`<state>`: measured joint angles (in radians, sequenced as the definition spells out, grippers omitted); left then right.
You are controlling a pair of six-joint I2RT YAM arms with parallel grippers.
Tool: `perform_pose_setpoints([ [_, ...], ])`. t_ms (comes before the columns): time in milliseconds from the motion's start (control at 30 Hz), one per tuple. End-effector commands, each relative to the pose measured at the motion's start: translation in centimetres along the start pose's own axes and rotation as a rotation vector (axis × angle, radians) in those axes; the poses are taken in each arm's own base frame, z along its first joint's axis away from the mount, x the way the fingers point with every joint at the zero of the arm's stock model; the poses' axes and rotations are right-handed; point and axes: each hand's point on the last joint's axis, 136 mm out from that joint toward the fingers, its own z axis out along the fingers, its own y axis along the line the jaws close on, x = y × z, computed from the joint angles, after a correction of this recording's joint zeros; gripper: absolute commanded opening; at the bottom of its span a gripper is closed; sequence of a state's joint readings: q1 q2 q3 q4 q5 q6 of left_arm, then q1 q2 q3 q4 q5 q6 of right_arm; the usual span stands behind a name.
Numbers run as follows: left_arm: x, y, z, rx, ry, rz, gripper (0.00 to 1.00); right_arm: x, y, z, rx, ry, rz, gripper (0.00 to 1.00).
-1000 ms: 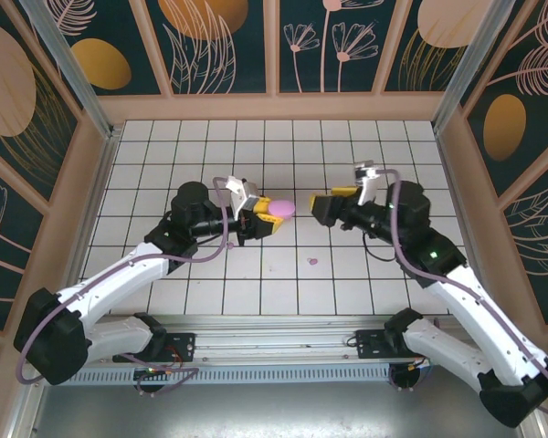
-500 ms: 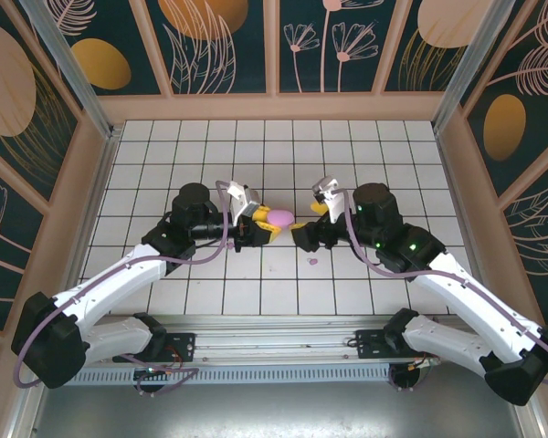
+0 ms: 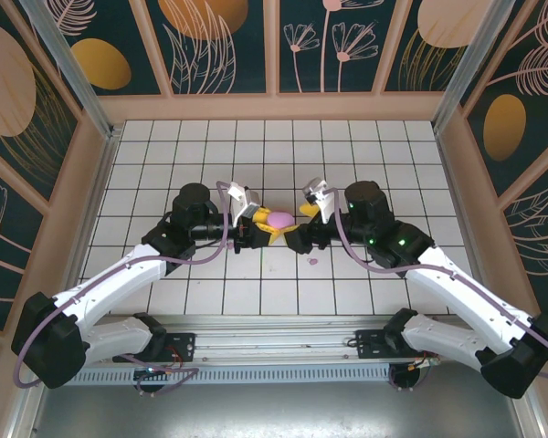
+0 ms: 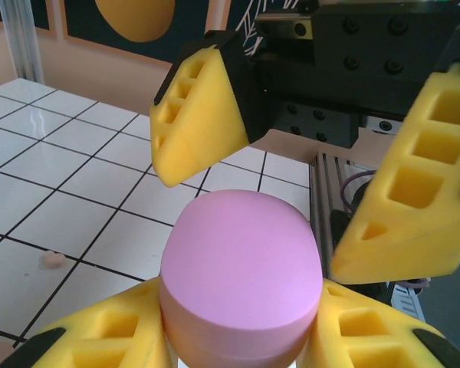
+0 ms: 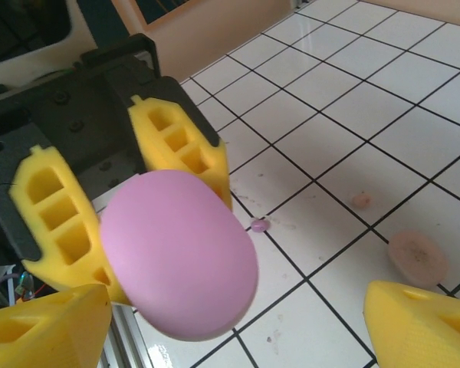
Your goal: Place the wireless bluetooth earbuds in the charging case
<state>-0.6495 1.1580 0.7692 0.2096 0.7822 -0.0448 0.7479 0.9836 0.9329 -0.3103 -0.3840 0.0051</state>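
My left gripper [image 3: 268,224] is shut on a closed lilac-purple oval charging case [image 3: 280,218], held above the tiles at the table's centre. In the left wrist view the case [image 4: 241,268] sits between my yellow fingers [image 4: 100,330]. My right gripper [image 3: 299,230] is open, and its fingers [image 4: 203,115] stand apart on either side of the case's far end. The right wrist view shows the case [image 5: 176,253] close up, a lilac earbud [image 5: 259,225] and a pale pink earbud [image 5: 360,200] on the tiles. One lilac earbud [image 3: 312,261] lies below the right gripper.
A pale pink round piece [image 5: 418,257] lies on the tiles near the pink earbud. Another small pink bud [image 4: 52,261] rests on a tile to the left of the held case. Wooden walls [image 3: 274,108] enclose the tiled floor.
My right gripper has swung left across the table until its open fingers flank the case. My left gripper has held the case almost still.
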Motion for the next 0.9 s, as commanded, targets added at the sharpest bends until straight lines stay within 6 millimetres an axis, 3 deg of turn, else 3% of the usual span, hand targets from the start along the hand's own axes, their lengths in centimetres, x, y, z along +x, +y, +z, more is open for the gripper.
perform_pose_setpoints([
  [0,-1.5,-0.6,-0.3,0.025,-0.026,0.043,0.20,-0.3,1.3,-0.7,-0.055,-0.036,-0.026,0.86],
  [333,-1.8,-1.3,0.0,0.080,-0.027,0.023,0.19,0.2,-1.3,-0.4,0.081,-0.030,-0.024,0.85],
  [467,-1.7,-1.4,0.0,0.095,-0.026,0.011,0.19,-0.6,-2.8,-0.5,0.150,-0.052,-0.001,0.84],
  [600,-1.4,-1.5,0.1,0.102,-0.026,0.005,0.19,-2.1,-3.5,-1.3,0.152,-0.116,0.047,0.84],
  [867,-0.4,-1.8,0.0,0.127,-0.035,-0.024,0.20,-2.2,-5.5,-1.8,0.119,-0.162,0.189,0.82],
])
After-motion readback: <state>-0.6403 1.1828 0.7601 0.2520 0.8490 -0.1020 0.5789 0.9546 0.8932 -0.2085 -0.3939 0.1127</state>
